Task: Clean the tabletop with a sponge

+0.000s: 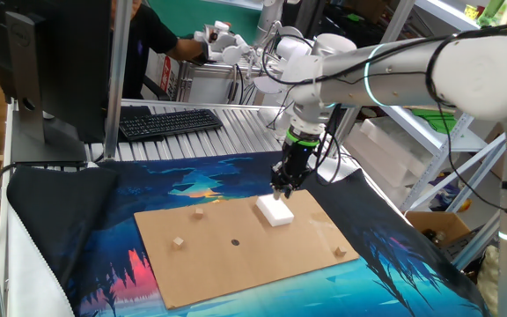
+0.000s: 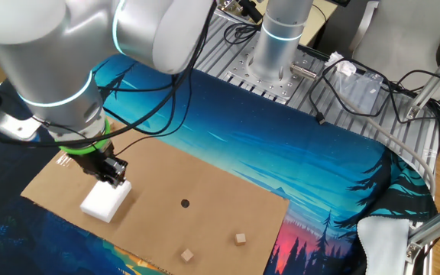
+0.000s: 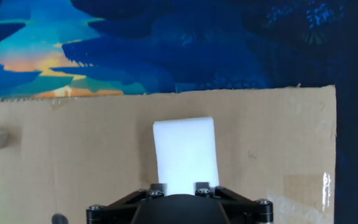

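One white sponge (image 1: 274, 211) lies just beneath the tool (image 1: 282, 188), whose finger spacing I cannot tell; retreating step, so next comes lifting further away.

Matt tan cardboard for the tabletop (image 1: 236, 264), with a frayed, rough upper edge and a glossy strip of clear tape near one corner. Soft-looking white foam, matt and unmarked, for the sponge (image 3: 185, 152); printed blue cloth (image 2: 304, 145) with a faint sheen under the board. Glossy white plastic shells on the arm (image 1: 412, 62), ribbed bare metal on the bench behind (image 1: 227, 136).
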Available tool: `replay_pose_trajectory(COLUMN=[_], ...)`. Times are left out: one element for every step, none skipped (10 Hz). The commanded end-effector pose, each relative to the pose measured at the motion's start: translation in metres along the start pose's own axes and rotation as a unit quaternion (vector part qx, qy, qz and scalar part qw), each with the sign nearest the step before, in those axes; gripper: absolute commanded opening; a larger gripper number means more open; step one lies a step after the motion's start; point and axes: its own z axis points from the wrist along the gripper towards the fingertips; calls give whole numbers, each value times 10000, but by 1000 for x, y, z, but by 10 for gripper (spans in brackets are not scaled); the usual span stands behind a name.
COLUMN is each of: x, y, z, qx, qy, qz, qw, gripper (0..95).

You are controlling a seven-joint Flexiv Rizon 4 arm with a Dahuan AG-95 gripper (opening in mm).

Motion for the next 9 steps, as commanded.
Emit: replay_pose_trajectory(x=[-5,-6,-7,-8,-11,-14,-16,-18,-18], y=[2,3,4,4,3,1,0,-1,-1], z=[-2,0,2,4,7,9,10,12,14], qx=[1,8,5,6,6,7,10,13,15], qy=[-169,-280,-369,-405,-454,-522,-553,-566,-571], qz=[9,17,18,19,15,2,3,12,31], qw=[9999,9996,9993,9992,9990,9986,9985,9984,9984], gripper=[380,380,380,380,570,570,570,570,570])
